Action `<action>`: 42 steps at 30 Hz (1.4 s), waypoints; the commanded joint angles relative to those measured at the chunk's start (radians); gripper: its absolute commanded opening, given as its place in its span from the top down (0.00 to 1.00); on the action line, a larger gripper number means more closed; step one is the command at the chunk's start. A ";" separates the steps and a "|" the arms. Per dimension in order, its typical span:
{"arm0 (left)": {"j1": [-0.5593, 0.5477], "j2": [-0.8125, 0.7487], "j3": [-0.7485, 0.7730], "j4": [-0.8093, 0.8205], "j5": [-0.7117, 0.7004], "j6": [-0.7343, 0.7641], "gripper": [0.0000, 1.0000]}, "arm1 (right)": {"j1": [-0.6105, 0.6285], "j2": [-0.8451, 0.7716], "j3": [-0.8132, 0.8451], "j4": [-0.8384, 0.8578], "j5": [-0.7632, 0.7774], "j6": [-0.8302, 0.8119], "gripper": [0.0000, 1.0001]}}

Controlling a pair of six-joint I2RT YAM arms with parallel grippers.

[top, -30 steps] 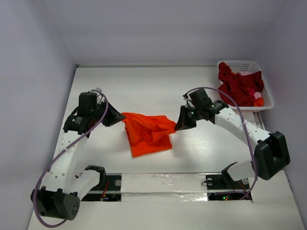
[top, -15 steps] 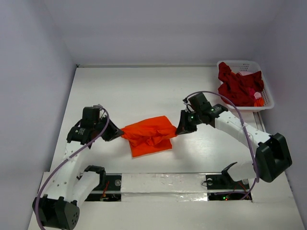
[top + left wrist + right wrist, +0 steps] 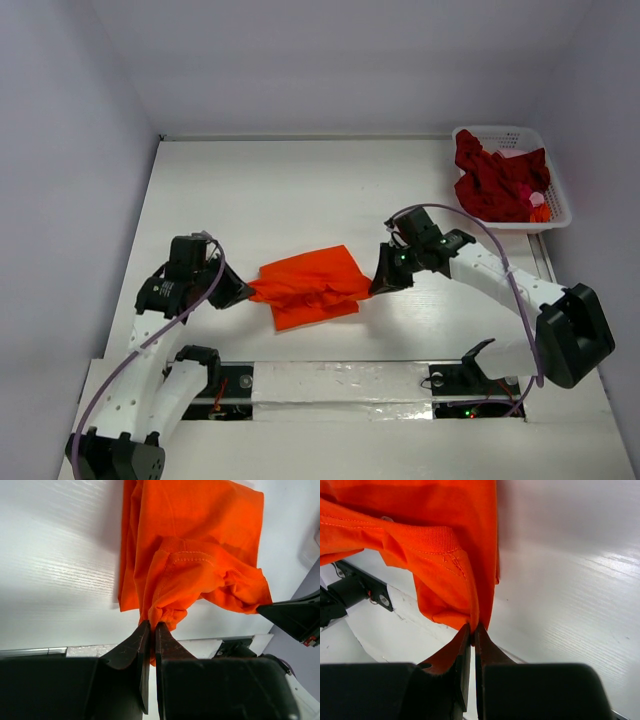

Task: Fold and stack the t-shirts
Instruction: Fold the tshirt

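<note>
From above, the orange t-shirt (image 3: 305, 290) lies bunched on the table (image 3: 300, 190) with its long axis running side to side. The left gripper (image 3: 243, 292) sits right at its left end and the right gripper (image 3: 375, 283) right at its right end, so neither arm is the nearer one; each has its own end. The basket (image 3: 500, 130), holding the dark red t-shirt (image 3: 495, 180), stands well beyond the orange t-shirt's right end, toward the far corner. From this height I'd guess the upper layer is held slightly off the table, though the view is too flat to be sure. The left wrist camera shows what the overhead one cannot: its jaws are pressed narrow on a gathered tuck of orange cloth. The stitched neckband sits just past the tips, and the shirt stretches away from them to the other arm's dark fingers at the far end. The right wrist camera gives the matching picture from the opposite end, with its jaws pinched together on a thin hemmed edge and a ribbed band draped just beyond. To my eye, the next move depends on both pinch points travelling together across that side-to-side line, or the fold will land skewed.
</note>
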 commanded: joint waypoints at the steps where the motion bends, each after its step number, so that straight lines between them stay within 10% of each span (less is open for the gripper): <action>1: -0.003 -0.045 0.021 -0.032 0.034 -0.015 1.00 | 0.009 -0.038 -0.005 0.044 0.005 0.016 1.00; 18: -0.003 0.029 0.033 -0.034 0.149 -0.049 0.99 | 0.027 -0.005 0.036 0.035 -0.010 0.022 0.99; 23: -0.003 0.084 0.120 -0.161 0.124 0.002 0.87 | 0.027 0.003 0.039 0.012 0.006 0.016 0.56; 29: -0.003 0.079 0.191 -0.259 0.124 0.017 0.33 | 0.027 -0.003 0.033 -0.026 0.023 0.013 0.23; 32: -0.003 0.072 0.243 -0.317 0.127 0.026 0.13 | 0.027 -0.037 0.037 -0.054 0.048 0.012 0.21; 36: -0.003 0.066 0.329 -0.324 0.120 0.017 0.19 | 0.027 -0.084 0.076 -0.083 0.077 0.010 0.24; 42: -0.003 0.073 0.146 -0.056 0.159 -0.046 0.76 | 0.027 0.004 0.218 -0.080 0.082 -0.027 0.65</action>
